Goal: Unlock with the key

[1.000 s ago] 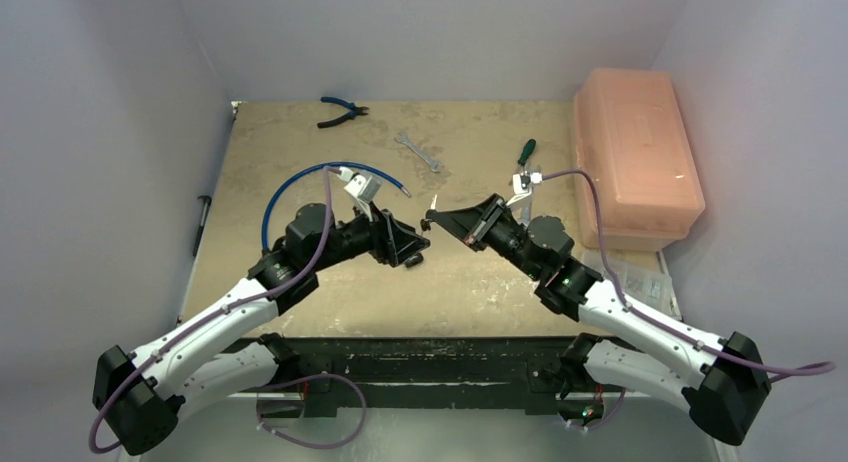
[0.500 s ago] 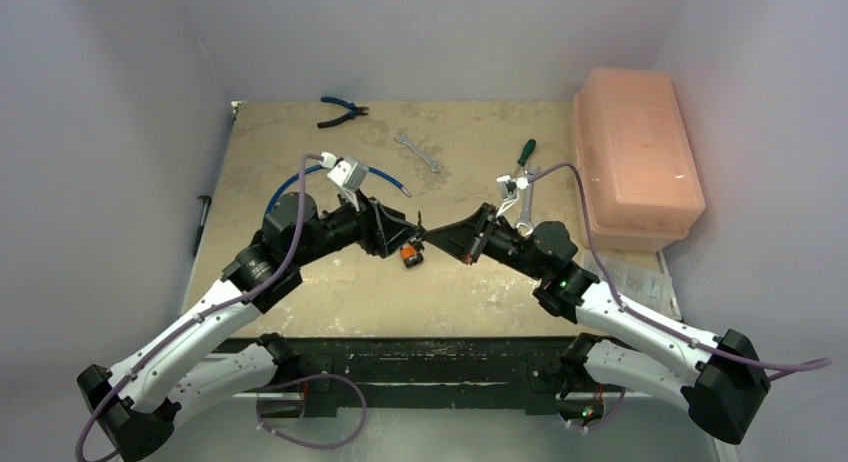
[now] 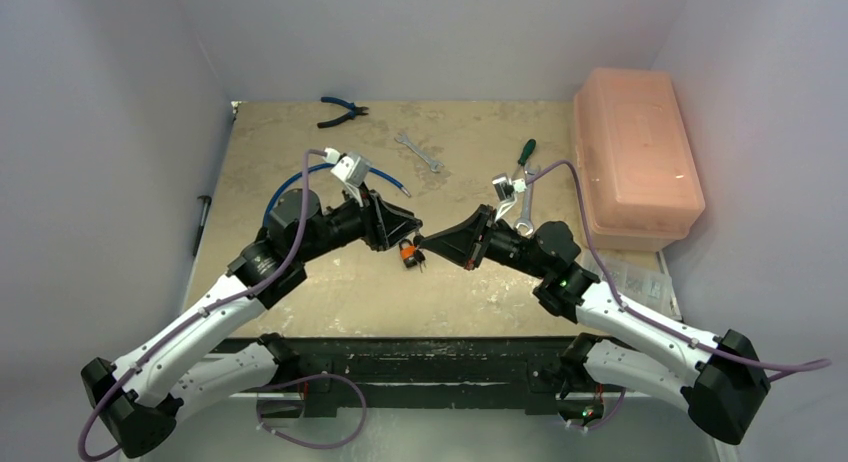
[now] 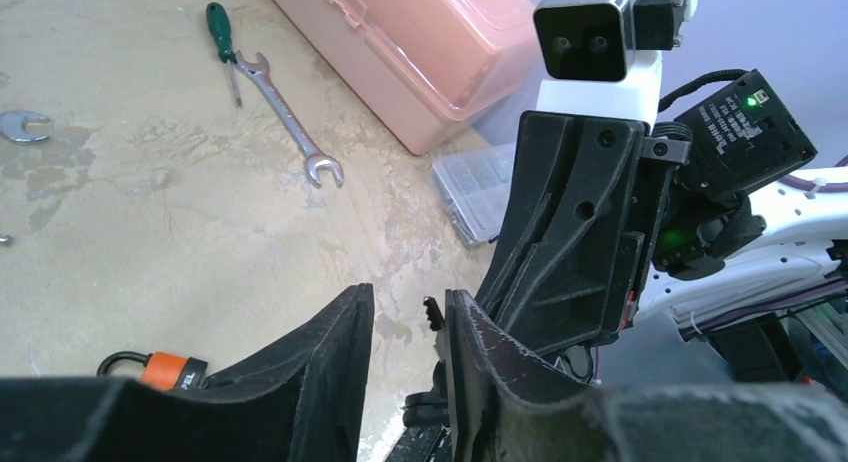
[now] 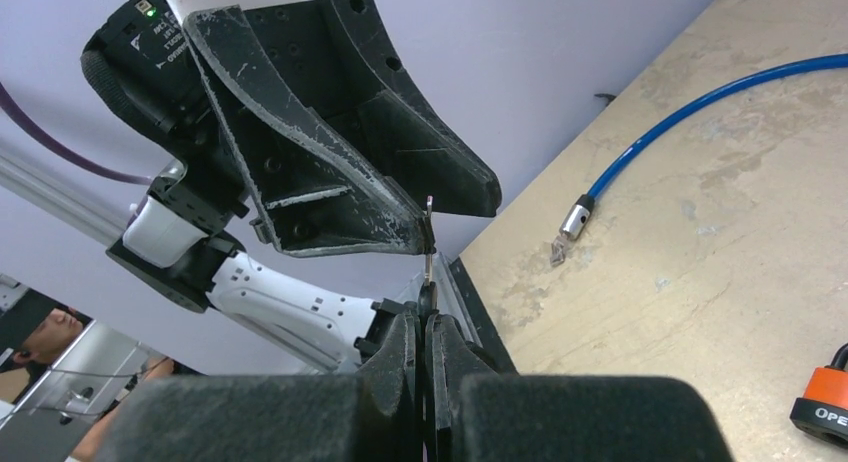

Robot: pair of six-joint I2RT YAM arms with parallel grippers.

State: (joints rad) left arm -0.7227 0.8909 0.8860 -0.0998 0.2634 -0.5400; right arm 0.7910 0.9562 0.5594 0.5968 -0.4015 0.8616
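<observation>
An orange and black padlock [image 3: 408, 252] lies on the table just below where the two grippers meet; it also shows in the left wrist view [image 4: 165, 369] and the right wrist view [image 5: 825, 392]. My right gripper [image 5: 428, 322] is shut on a small key [image 5: 428, 272], whose blade points up at the left gripper. My left gripper [image 4: 405, 307] is open. The key's toothed tip [image 4: 433, 314] stands between its fingers, close against the right-hand one. In the top view the left gripper [image 3: 414, 229] and the right gripper [image 3: 428, 245] are tip to tip above the padlock.
A blue cable [image 3: 290, 182] curves behind the left arm. A wrench [image 3: 418, 152], a green-handled screwdriver [image 3: 524, 154] and a second wrench [image 4: 290, 122] lie further back. Blue pliers [image 3: 341, 110] lie at the far edge. A pink box [image 3: 637, 157] stands at the right.
Both grippers have come together over the table's middle. The key's tip now sits between the left fingers. The padlock, earlier hidden under the left gripper, now shows.
</observation>
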